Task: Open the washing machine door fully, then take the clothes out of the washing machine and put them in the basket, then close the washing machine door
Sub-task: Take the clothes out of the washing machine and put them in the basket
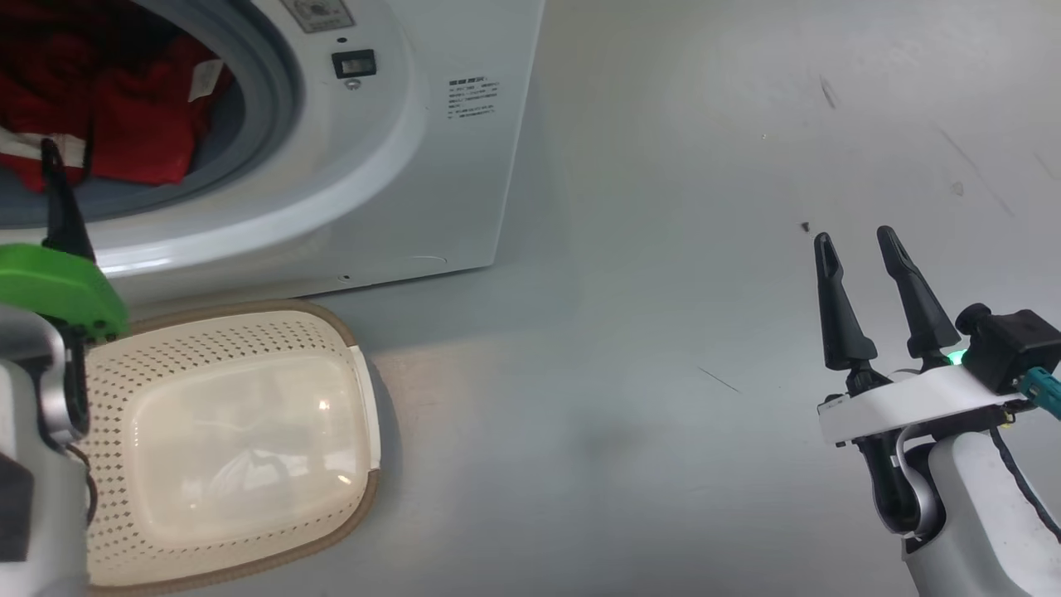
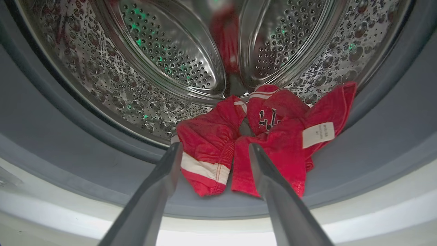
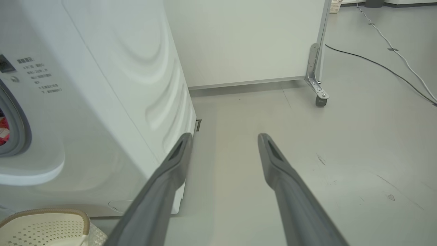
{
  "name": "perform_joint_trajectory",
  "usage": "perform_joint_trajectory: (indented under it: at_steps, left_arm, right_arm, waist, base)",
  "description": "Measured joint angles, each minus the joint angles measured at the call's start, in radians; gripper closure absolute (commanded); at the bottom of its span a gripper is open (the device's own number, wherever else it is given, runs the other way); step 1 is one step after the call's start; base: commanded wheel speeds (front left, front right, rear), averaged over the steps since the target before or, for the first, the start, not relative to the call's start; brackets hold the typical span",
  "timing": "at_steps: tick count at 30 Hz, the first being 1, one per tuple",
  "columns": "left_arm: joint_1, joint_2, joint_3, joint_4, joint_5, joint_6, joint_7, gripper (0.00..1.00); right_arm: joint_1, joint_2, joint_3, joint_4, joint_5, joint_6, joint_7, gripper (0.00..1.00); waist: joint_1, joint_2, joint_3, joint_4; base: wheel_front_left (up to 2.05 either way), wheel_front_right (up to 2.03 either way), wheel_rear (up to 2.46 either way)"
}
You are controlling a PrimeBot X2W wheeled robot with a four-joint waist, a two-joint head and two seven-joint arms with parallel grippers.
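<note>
The white washing machine [image 1: 398,157] stands with its round opening uncovered; its door is out of view. The clothes [image 2: 273,136], a crumpled red jersey with white trim and a white label, lie at the drum's front lip on the grey gasket [image 2: 68,136]. My left gripper [image 2: 213,148] is open just in front of the opening, its fingers on either side of the red fabric and apart from it. One left finger [image 1: 56,199] shows against the opening. The cream basket [image 1: 249,332] sits on the floor below the machine with nothing in it. My right gripper [image 1: 862,240] hangs open over bare floor, far right.
The grey floor [image 1: 663,332] stretches right of the machine. In the right wrist view a white panel on a caster [image 3: 317,97] stands behind the machine [image 3: 102,102], and cables [image 3: 392,65] run across the floor at the far right.
</note>
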Motion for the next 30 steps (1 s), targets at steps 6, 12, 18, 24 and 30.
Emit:
perform_joint_trajectory:
  at_steps: [6,12,18,24,30]
  left_arm:
    - [-0.077,0.051,0.019,0.077,0.044,0.001,0.079,0.0]
    - [-0.144,0.095,0.016,0.14,0.094,0.002,0.142,0.0]
    - [-0.203,0.137,0.04,0.197,0.122,0.002,0.194,0.0]
    - [-0.249,0.168,0.061,0.25,0.145,0.009,0.241,0.0]
    - [-0.292,0.173,0.085,0.302,0.151,0.009,0.278,0.0]
  right_arm:
    - [-0.024,0.012,0.005,0.002,0.009,0.0,0.0,0.0]
    - [-0.042,0.02,0.022,0.006,0.025,0.0,0.0,0.0]
    - [-0.053,0.024,0.035,0.011,0.028,0.0,0.0,0.0]
    - [-0.057,0.028,0.035,0.017,0.034,0.0,0.0,0.0]
    - [-0.064,0.03,0.034,0.024,0.035,0.0,0.0,0.0]
  waist:
    - [0.0,0.0,0.039,-0.052]
    - [0.0,0.0,0.07,-0.094]
    - [0.0,0.0,0.093,-0.13]
    - [0.0,0.0,0.111,-0.163]
    - [0.0,0.0,0.123,-0.185]
  base:
    - [0.0,0.0,0.0]
    - [0.0,0.0,0.0]
    - [0.0,0.0,0.0]
    - [0.0,0.0,0.0]
    - [0.0,0.0,0.0]
